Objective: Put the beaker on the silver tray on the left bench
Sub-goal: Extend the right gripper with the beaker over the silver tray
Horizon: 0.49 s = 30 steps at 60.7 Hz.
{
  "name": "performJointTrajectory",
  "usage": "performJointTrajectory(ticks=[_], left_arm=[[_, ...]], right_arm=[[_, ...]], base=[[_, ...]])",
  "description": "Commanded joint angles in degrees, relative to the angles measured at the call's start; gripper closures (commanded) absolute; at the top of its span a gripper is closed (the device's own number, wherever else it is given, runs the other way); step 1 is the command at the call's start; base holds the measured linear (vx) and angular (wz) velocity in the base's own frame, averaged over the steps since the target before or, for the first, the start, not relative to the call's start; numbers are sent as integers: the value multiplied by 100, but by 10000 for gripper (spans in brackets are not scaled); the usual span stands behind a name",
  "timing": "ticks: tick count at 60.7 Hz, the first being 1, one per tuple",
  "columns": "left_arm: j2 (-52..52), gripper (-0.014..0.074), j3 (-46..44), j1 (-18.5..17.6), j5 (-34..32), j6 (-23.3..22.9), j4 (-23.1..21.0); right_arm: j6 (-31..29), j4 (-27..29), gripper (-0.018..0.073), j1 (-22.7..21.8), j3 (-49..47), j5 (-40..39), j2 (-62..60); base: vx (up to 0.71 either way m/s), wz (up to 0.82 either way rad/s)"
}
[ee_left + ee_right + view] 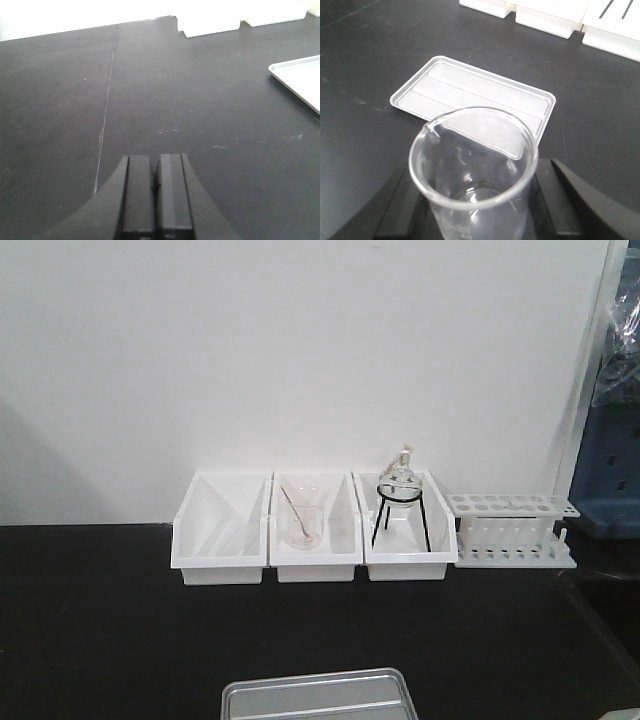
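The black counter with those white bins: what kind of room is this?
Most likely a chemistry lab. A round flask on a wire stand sits in one bin, a white test-tube rack stands beside it, and there is a clear glass beaker.

Bright, even light, the white wall (pixel 300 340) nearly blown out, fine grain softening the front view, pale glare washing the matte black tabletop (pixel 200 115), and the small clear glass beaker (pixel 470 205) blurring up close.
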Motion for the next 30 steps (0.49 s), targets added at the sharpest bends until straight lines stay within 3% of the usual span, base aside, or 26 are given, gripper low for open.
performJointTrajectory(ticks=[1, 17, 26, 30], left_arm=[[-42, 595, 114, -41, -428, -10, -16], [-42, 595, 114, -41, -428, -10, -16], [-42, 595, 114, -41, -428, -10, -16], [-42, 595, 114, -41, -428, -10, -16]], right_arm=[[-30, -21, 571, -13, -159, -455, -61], [11, 16, 571, -13, -159, -1024, 20], [-8, 47, 571, -21, -159, -2396, 719], [-8, 316, 571, -34, -159, -3071, 1256]], base=[[0, 0], [0, 0], [0, 0], [0, 0]])
